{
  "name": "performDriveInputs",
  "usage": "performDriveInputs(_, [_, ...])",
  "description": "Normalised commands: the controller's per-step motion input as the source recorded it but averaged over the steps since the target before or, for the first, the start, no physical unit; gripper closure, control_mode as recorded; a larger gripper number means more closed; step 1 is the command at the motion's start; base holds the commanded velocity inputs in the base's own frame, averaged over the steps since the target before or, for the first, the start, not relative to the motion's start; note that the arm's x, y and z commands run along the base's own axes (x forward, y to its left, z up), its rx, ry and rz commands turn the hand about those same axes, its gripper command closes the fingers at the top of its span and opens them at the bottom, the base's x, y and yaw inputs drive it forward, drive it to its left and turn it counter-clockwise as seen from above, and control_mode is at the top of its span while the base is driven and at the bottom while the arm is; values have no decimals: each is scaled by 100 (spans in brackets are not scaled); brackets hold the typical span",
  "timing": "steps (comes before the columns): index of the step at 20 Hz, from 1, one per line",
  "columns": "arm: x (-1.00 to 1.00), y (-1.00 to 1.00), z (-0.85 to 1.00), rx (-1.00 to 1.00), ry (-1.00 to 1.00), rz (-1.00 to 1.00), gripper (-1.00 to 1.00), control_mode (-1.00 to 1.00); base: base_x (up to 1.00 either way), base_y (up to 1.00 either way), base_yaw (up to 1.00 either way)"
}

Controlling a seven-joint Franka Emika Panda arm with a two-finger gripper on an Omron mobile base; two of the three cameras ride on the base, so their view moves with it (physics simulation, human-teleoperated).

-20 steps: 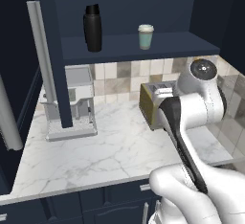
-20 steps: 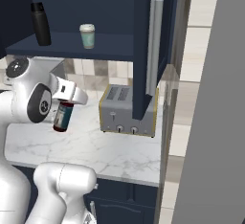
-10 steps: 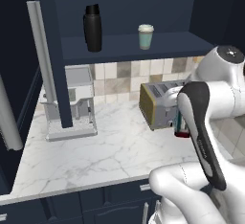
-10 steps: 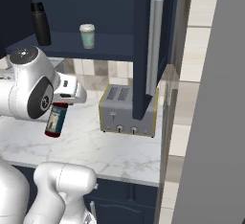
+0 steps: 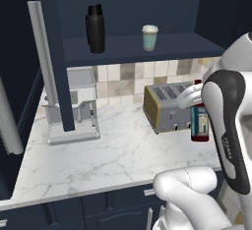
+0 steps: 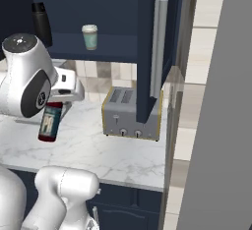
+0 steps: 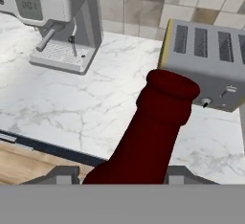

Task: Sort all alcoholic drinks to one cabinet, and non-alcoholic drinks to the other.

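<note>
**Marble table, red-brown bottle held aloft**

Marble table lies beneath the dark red-brown bottle, which hangs clear above it, pinched near its top by the end effector. In the hand view the bottle rises between the two fingers, its base pointing toward the table. A grey toaster stands just beyond it, an espresso machine further left. Up on the navy cabinet shelf stand the black flask and the teal cup, apart from each other.
</note>
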Motion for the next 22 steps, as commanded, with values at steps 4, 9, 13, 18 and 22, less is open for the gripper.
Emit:
performDriveInputs(4, [-9, 4, 2, 0, 0, 1, 100, -100, 0, 0, 0])
performDriveInputs(9, [-17, 4, 0, 0, 0, 0, 100, 100, -33, 0, 0])
performDriveInputs(13, [0, 0, 0, 0, 0, 0, 100, 100, -100, 0, 0])
performDriveInputs(18, [0, 0, 0, 0, 0, 0, 100, 100, -100, 5, 0])
performDriveInputs(22, [0, 0, 0, 0, 0, 0, 100, 100, -85, 56, 0])
